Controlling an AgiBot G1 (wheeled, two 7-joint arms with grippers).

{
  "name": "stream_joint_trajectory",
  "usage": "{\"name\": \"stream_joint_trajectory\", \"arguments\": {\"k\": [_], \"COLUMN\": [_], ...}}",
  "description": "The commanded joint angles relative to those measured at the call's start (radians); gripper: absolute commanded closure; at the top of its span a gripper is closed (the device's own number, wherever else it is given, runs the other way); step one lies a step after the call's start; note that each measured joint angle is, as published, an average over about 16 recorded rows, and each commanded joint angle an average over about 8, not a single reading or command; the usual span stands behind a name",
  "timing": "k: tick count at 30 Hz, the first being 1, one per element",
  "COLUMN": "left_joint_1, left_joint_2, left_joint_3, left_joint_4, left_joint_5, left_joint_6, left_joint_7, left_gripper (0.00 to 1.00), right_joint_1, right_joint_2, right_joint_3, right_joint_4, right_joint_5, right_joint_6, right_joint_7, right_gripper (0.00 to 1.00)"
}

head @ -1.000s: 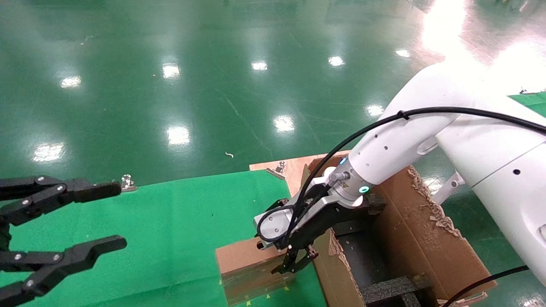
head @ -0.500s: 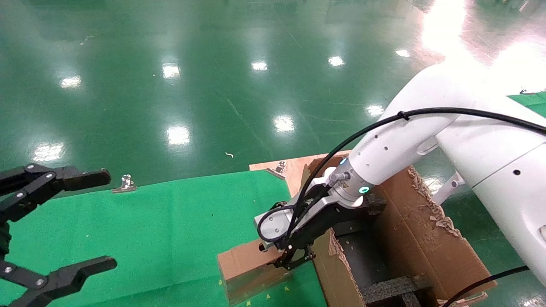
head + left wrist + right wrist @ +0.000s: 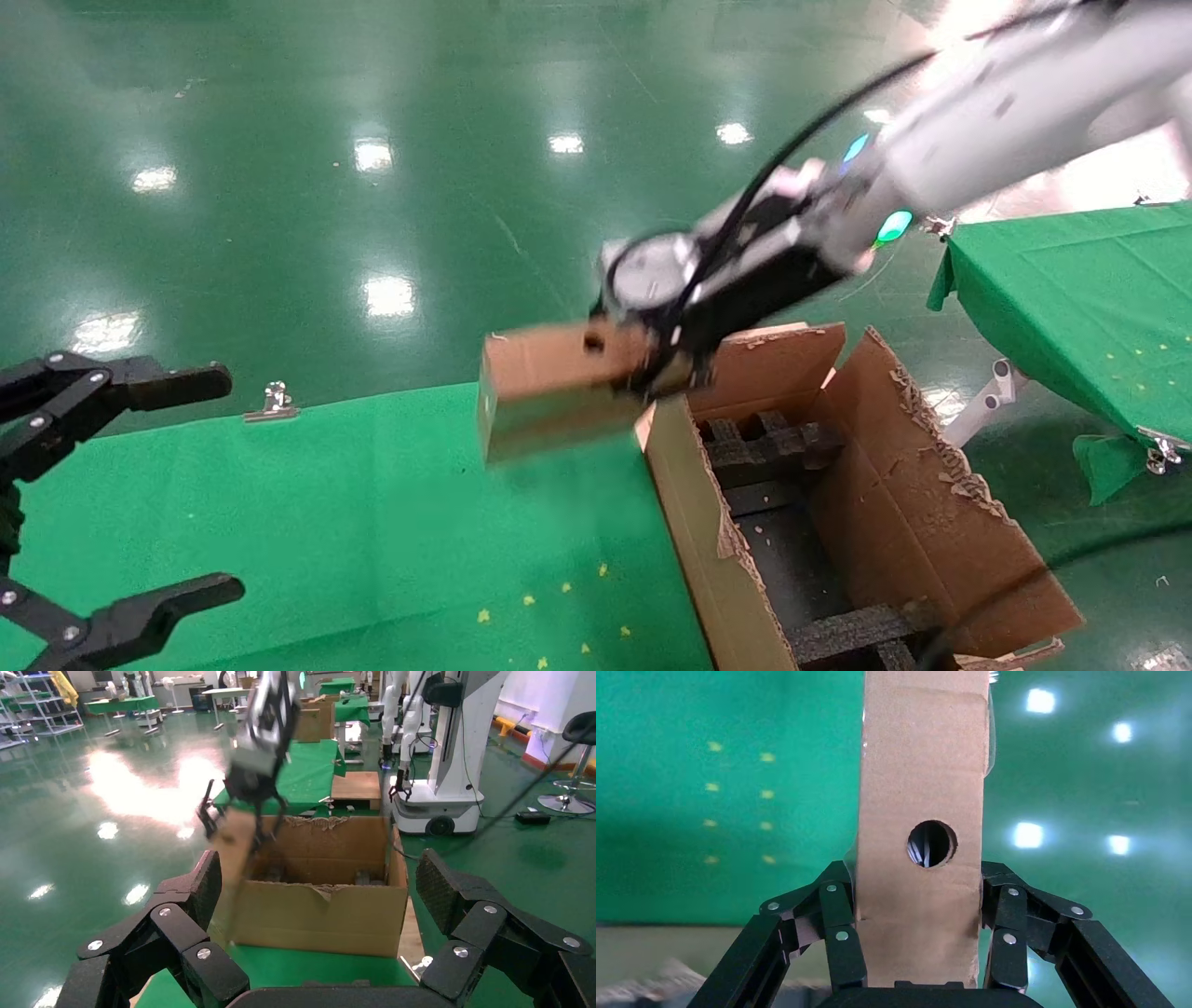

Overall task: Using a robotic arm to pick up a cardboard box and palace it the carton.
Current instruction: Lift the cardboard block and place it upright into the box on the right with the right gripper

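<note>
I work in a factory hall: glossy green floor [image 3: 372, 186], more robots [image 3: 450, 741], shelving racks [image 3: 28, 706], cloth-covered counters [image 3: 126, 702].

Right claw [image 3: 666, 368] raised, fingers [image 3: 838, 927] clamped; left claw [image 3: 140, 494] higher still at left, fingers spread wide.

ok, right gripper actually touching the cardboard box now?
Touching. The right wrist view shows the right gripper with its fingers pressed against both broad faces of the cardboard box.

pincers: 2 [image 3: 130, 485] [image 3: 666, 368] | cardboard box: 1 [image 3: 549, 391] | carton: 1 [image 3: 894, 503] | green tables: 2 [image 3: 354, 522] [image 3: 1071, 289]
</note>
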State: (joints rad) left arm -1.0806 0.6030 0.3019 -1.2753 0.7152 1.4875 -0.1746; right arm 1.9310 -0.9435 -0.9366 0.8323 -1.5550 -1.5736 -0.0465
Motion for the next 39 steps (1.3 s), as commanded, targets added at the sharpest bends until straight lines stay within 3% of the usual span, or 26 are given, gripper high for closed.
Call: {"name": "stream_joint_trajectory", "arguments": {"k": [1,13,22,32,39], "left_joint_1": [0.000,0.000,0.000,0.000,0.000], "left_joint_2": [0.000,0.000,0.000,-0.001,-0.001], "left_joint_3": [0.000,0.001,0.001,0.001,0.002], "left_joint_4": [0.000,0.000,0.000,0.000,0.000], "left_joint_5": [0.000,0.000,-0.001,-0.001,-0.001], "left_joint_6": [0.000,0.000,0.000,-0.001,-0.001], "left_joint_7": [0.000,0.000,0.000,0.001,0.001], "left_gripper": [0.00,0.00,0.00,0.00,0.00], "right_joint_1": [0.050,0.198,0.253,0.252,0.214], "right_joint_2": [0.008,0.072,0.226,0.414,0.461], "right_joint_3": [0.003,-0.078,-0.183,-0.312,-0.365], "right_joint_4": [-0.018,-0.074,-0.045,0.061,0.107], "right_joint_5": [0.003,0.030,0.016,0.010,0.011], "right_joint_6": [-0.005,-0.011,-0.016,-0.007,0.007], "right_joint_7": [-0.009,-0.022,0.026,0.117,0.150], "right_gripper": [1.00,1.00,1.00,1.00,1.00]}}
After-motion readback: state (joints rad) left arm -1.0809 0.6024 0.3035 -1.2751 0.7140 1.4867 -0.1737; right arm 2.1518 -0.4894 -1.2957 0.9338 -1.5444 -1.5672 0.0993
